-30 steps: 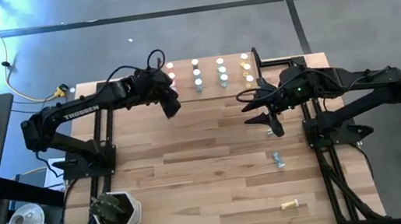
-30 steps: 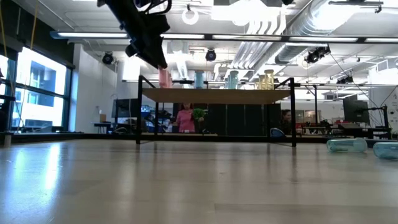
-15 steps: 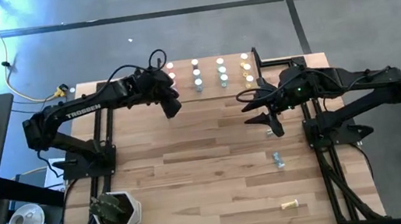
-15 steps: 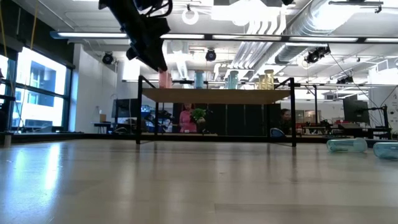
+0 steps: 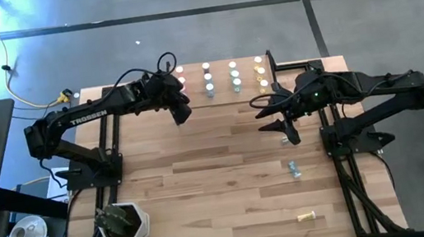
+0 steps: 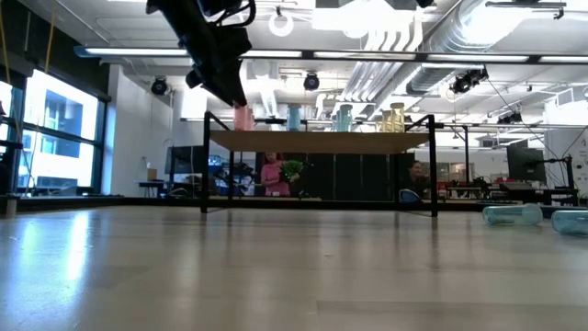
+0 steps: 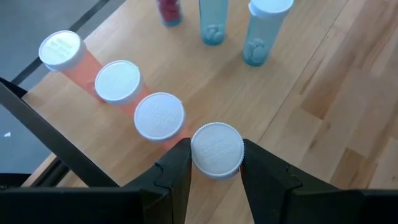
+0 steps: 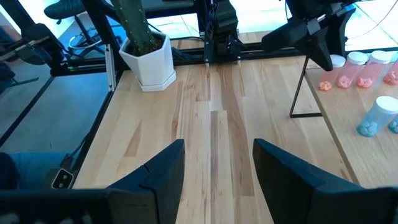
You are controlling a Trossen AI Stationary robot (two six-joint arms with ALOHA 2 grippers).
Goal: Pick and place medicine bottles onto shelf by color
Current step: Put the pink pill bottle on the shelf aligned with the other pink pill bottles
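The shelf stands at the table's far edge, with rows of white-capped medicine bottles on it. In the left wrist view three red bottles stand in a line on the board. A further white-capped bottle continues that line, and my left gripper is shut on it. Blue bottles stand farther along. My right gripper hangs open over the table beside the shelf's right end, with nothing between its fingers. My left gripper pinches the bottle's round white cap between its two fingers, one on each side. The fingers slant down from the table's near left. The bottle stands upright in line with the red ones. The cap hides its body and base.
Three bottles lie loose on the table's right half, two blue ones and a yellow one. A white pot with a plant stands at the near left. The shelf's black legs rise from the table.
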